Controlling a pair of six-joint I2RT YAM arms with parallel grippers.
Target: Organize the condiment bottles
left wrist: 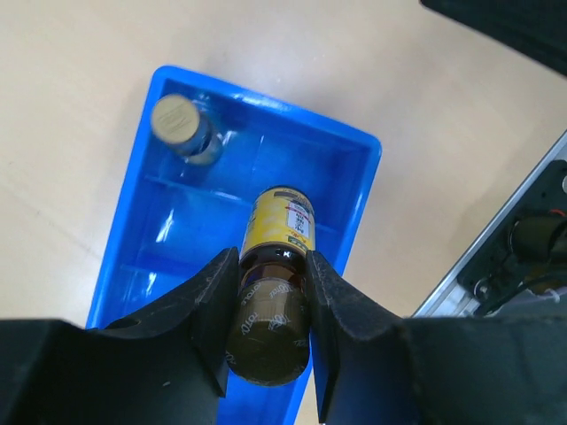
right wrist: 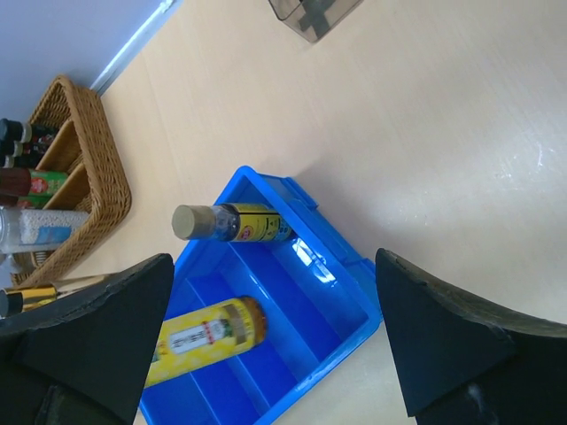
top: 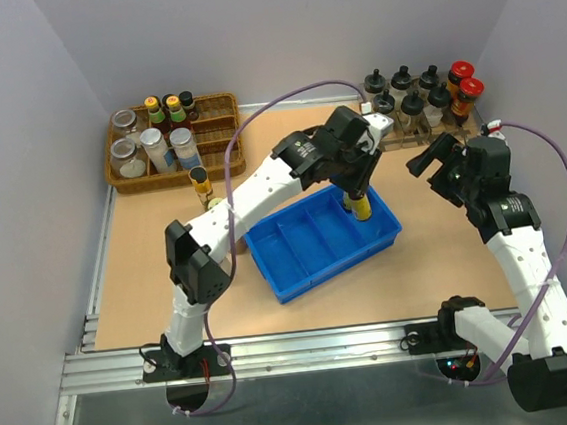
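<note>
Just beyond left hand point(left wrist: 272, 261) with bottle point(left wrist: 282, 223), second bottle point(left wrist: 182, 128), same bin point(left wrist: 266, 99).

My left arm point(top: 251, 190): base at near-left edge, elbow up beside base, forearm stretched far and right toward table middle, wrist bent downward. My left gripper point(left wrist: 272, 266): pointing down, both fingers point(left wrist: 208, 310) pressed against opposite sides of amber bottle point(left wrist: 270, 332), grip on its dark upper part.

My right arm point(top: 523, 250): base at near-right edge, long link rising toward far side, wrist turned left. My right gripper point(top: 437, 162): jaws spread wide, empty, raised off table, well apart from left gripper.
</note>
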